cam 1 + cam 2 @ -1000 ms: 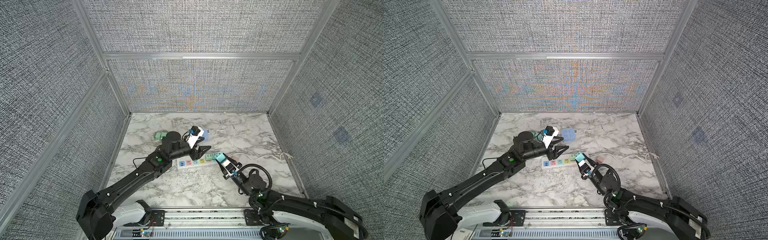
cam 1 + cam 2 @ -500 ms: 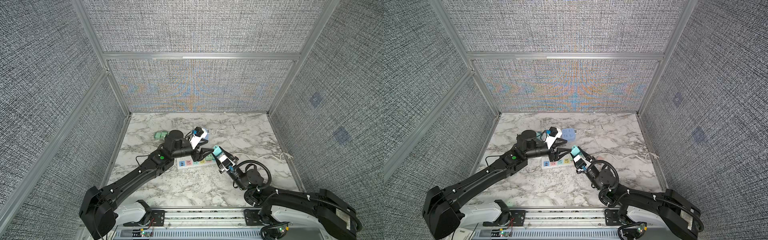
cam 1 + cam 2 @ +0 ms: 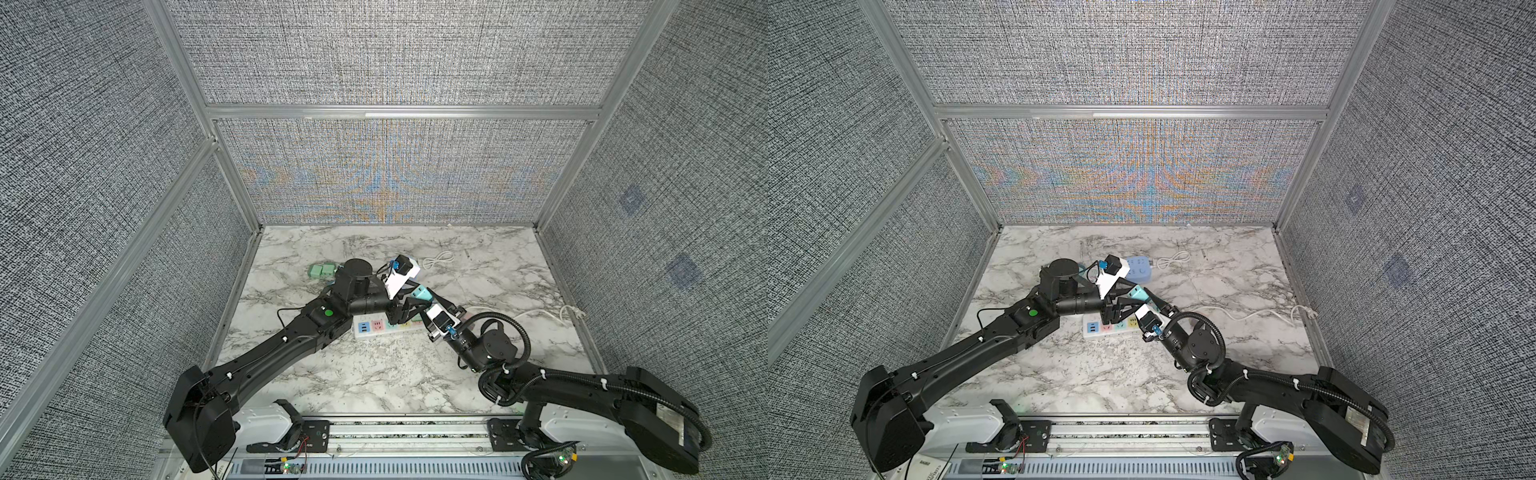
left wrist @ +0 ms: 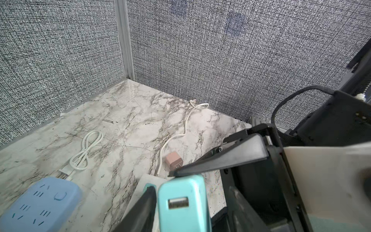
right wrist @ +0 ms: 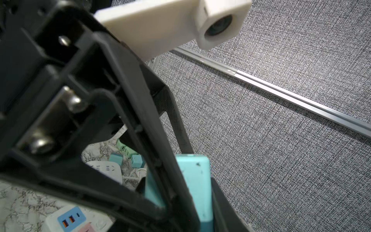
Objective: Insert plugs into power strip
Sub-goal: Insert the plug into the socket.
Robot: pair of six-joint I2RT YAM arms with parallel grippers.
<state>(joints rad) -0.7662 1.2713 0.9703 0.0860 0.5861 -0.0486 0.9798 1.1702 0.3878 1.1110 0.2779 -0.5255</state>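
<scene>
A teal plug [image 3: 420,294] [image 3: 1139,294] hangs above the white power strip [image 3: 374,327] [image 3: 1100,328], where both arms meet. My right gripper [image 3: 428,300] is shut on it from the right, the plug [image 5: 198,180] standing between its fingers. My left gripper [image 3: 409,305] reaches in from the left, its jaws around the same plug [image 4: 184,204]. One left finger [image 4: 140,211] lies against the plug's side; a gap shows at the other. A pink plug [image 4: 173,159] lies on the table. Mint plugs [image 3: 322,270] sit at the back left.
A blue power strip [image 3: 1138,266] [image 4: 40,206] lies behind the arms with a coiled white cable [image 3: 436,259] beside it. The strip's white cord [image 3: 519,316] runs to the right wall. Further teal plugs [image 5: 138,160] lie past a white socket block [image 5: 106,168].
My right gripper has carried the teal plug up and leftward to the left gripper. The left gripper has swung towards it and its jaws now stand around the plug, narrower than before.
</scene>
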